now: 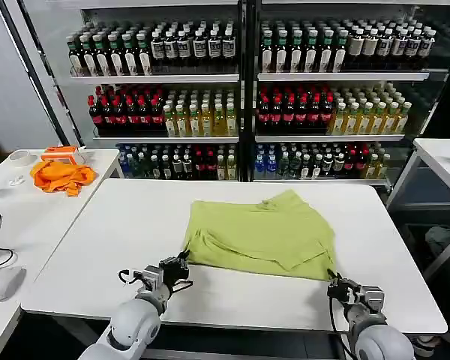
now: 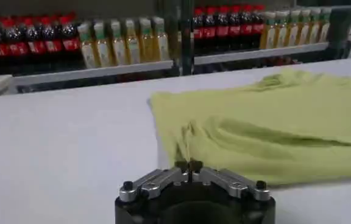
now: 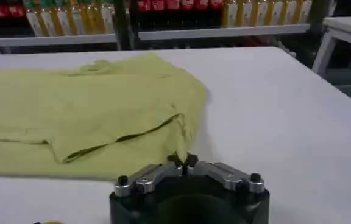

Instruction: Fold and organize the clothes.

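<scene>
A plain lime-green T-shirt (image 1: pixel 262 234) lies partly folded on a white table (image 1: pixel 97 247), a little toward the far side of the middle. The thin, soft fabric is doubled over itself into a rough rectangle, with layered flaps and loose creases along the near edge. One rumpled corner sticks up at the far edge. A folded-in sleeve shows on the right side. The shirt has no print.
</scene>
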Robot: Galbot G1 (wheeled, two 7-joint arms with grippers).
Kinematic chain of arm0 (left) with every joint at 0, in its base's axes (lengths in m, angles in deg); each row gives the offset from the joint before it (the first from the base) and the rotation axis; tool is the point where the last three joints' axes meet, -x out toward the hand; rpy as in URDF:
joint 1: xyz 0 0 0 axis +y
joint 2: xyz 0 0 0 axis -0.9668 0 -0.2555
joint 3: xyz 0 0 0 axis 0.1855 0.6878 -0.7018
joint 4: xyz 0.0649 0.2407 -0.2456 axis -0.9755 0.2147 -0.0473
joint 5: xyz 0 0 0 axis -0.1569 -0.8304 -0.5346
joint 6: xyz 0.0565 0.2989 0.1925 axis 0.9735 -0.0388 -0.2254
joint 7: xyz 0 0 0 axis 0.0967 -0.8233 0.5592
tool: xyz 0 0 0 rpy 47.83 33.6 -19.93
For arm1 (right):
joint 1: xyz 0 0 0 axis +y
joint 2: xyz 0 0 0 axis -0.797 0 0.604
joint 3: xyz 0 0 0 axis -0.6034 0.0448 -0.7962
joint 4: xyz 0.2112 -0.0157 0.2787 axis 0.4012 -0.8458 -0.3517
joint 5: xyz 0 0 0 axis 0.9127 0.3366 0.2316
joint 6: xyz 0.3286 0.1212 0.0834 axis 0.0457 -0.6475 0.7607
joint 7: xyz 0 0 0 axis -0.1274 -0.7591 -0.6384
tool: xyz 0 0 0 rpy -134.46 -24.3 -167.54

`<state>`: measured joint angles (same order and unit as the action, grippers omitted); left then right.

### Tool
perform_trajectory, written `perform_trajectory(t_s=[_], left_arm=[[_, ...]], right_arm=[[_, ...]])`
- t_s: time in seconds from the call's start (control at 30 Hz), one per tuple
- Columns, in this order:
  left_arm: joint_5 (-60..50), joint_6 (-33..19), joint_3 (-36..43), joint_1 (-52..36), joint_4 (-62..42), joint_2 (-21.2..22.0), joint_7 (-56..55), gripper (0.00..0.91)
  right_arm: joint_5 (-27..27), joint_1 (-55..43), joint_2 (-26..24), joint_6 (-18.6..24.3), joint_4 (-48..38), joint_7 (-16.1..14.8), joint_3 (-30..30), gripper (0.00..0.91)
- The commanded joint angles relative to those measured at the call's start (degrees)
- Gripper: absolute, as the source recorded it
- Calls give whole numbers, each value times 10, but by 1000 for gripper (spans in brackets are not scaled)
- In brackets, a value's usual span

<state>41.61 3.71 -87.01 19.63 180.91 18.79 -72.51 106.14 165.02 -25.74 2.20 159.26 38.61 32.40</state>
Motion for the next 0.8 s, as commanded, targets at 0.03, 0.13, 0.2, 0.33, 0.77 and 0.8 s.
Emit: perform_trajectory(t_s=[0.03,0.13,0.2,0.33,0.77,0.8], left_arm=[[0,2,-6,52,69,-4,-1,20],[0,3,-16,91,103,-9,-3,20],[-2,3,-22,119,131,-14,-3,20],[-17,-1,-34,181,170,-19,-2,30],[-26,-3,-77,275,236,-30,-5,786],[-29,-2,-79,275,238,-31,-4,907]], right_arm=[[1,34,-1,-1,33,0,-12,0],[0,64,-4,-1,55,1,-21,0],[-1,82,-6,-1,66,1,-26,0],[-4,117,-9,1,84,1,-34,0],[-37,202,-7,-14,138,6,-51,907],[-41,202,-7,-16,139,5,-52,907]])
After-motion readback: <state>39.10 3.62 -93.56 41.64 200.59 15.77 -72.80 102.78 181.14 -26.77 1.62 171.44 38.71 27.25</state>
